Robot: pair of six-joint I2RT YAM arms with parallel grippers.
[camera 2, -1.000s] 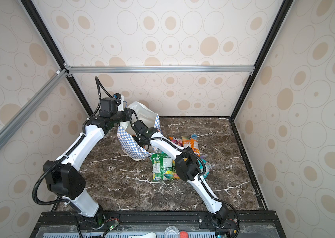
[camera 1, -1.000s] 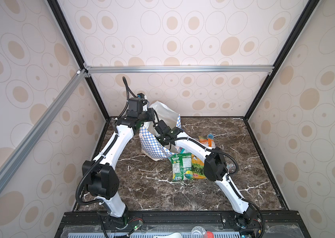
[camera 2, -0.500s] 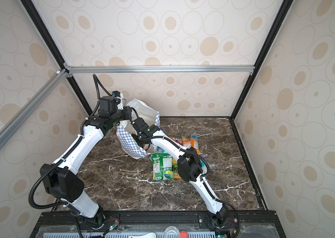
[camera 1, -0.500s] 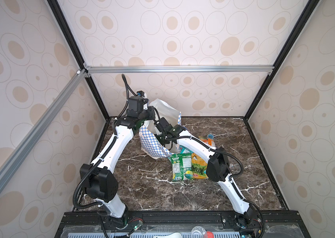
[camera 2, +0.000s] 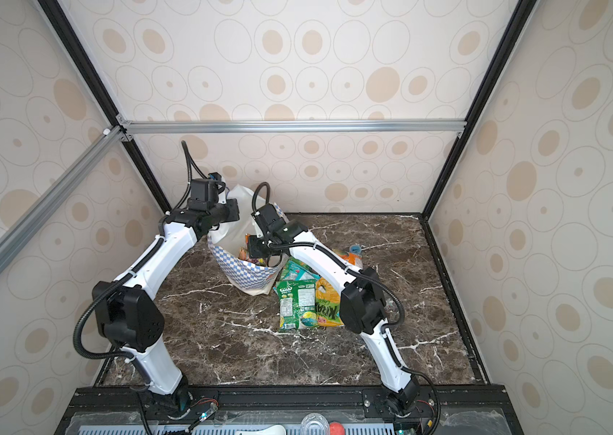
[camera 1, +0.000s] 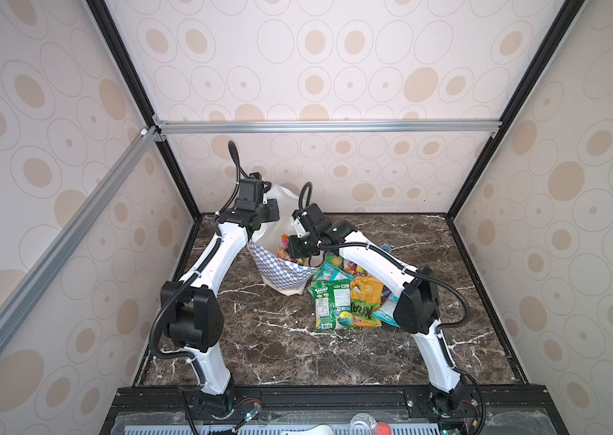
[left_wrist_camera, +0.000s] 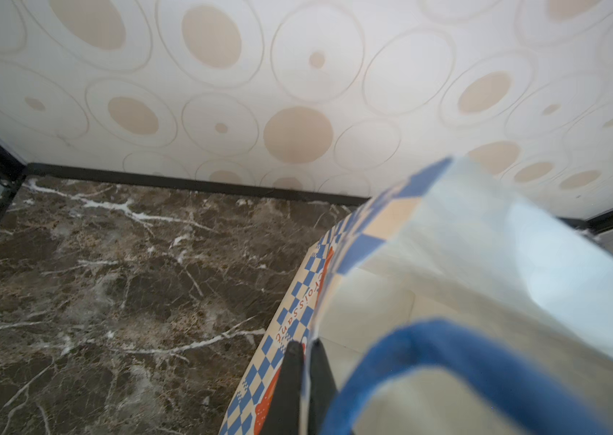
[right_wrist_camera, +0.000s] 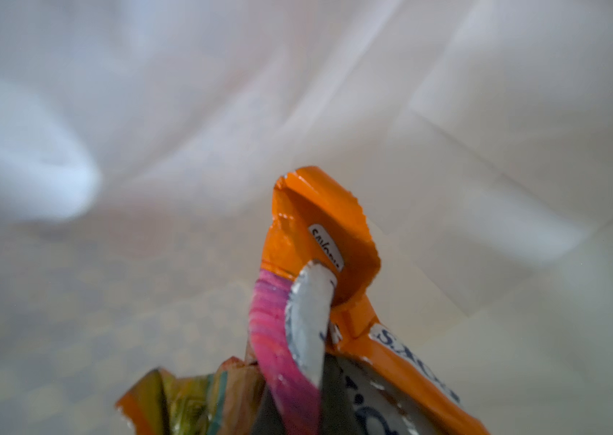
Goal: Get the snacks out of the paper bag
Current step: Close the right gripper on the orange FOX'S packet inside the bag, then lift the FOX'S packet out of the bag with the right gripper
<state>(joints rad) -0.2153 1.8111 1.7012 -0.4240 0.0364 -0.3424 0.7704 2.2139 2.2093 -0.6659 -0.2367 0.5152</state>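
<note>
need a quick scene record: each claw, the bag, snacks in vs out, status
left claw: shut on the rim of the paper bag
right claw: inside the bag's mouth, shut on an orange packet, with a pink packet bunched against it
paper bag: on the table, mouth open, packets visible inside
out of bag: green packet and yellow packet side by side on the table, more behind them
status: not finished

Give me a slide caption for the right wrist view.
Orange and pink snacks pinched close-up against the white paper bag interior.
</note>
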